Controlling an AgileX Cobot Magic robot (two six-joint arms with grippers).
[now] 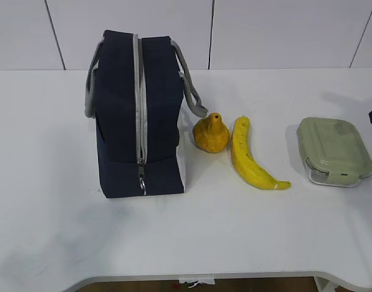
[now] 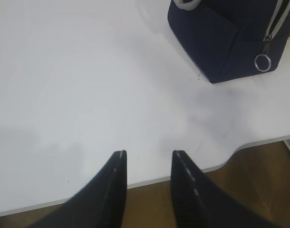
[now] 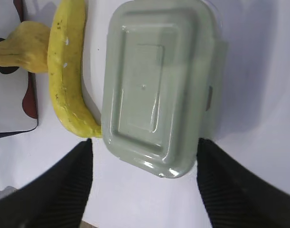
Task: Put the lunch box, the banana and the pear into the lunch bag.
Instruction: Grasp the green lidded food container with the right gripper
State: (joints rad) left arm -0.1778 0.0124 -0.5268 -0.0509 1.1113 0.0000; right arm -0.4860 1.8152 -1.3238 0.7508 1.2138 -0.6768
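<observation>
Left claw (image 2: 147, 164) hung over bare worktop (image 1: 45, 182) near the front edge, fingers apart, holding nothing; the lunch bag (image 1: 139, 115) sat ahead and to its right, toward the left-rear of the worktop. Bag stood upright, and its grey zipper (image 1: 139, 103) looked closed, running over the top and down the front face, with the ring pull (image 2: 262, 62) low on that face. So nothing could go in yet, as I read it. The pear (image 1: 210, 133) stood just right of the bag, near or touching the banana (image 1: 249, 157); couldn't tell which. Banana's long axis ran roughly rear to front, tip toward the front edge, close to the lunch box (image 1: 333, 151) corner. Lunch box lay flat near the right edge, lid up, long axis rear to front. Right claw (image 3: 145, 156) was still off to its right, above the worktop, fingers wide apart, not yet touching. Key relation: the box sat straight ahead of those fingers, its short width across the gap, so the right arm was clearly the nearer one for it. Left arm was better placed for the bag.
</observation>
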